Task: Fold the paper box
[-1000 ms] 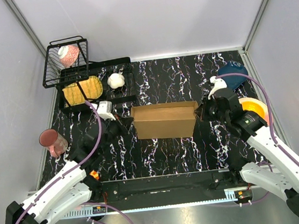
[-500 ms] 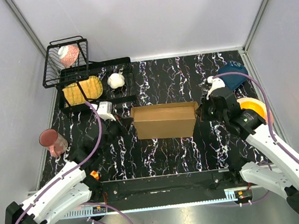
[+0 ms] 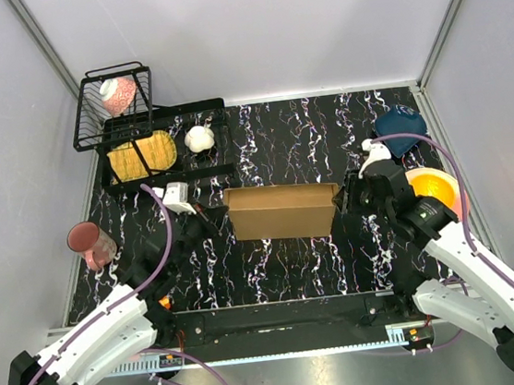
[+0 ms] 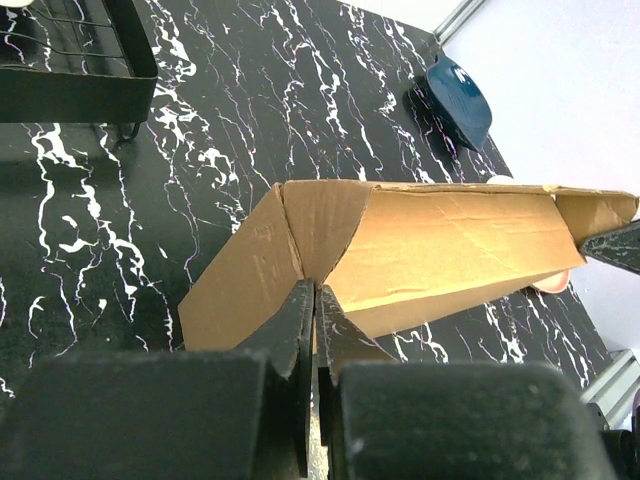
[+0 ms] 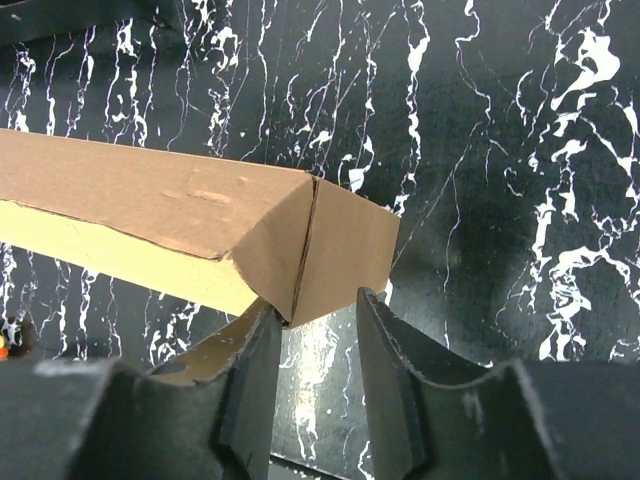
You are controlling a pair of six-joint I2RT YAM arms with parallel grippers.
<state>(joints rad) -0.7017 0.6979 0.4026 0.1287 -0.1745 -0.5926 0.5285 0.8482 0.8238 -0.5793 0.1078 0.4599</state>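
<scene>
The paper box is a long brown cardboard form lying across the middle of the black marbled table. My left gripper is at its left end. In the left wrist view the gripper is shut, its tips pinching the cardboard at the fold where the end flap meets the long side. My right gripper is at the box's right end. In the right wrist view it stands open around the lower corner of the box, and a loose cardboard tab rests on its left finger.
At the back left stand a black wire basket and a black rack holding a yellow item and a white object. A pink cup sits at the left edge. A blue bowl and an orange plate lie at the right.
My right gripper has gone from shut to open at the box's right end. The box has shifted slightly left, and its raised right flap still rests against the right gripper. The left gripper stays shut.
</scene>
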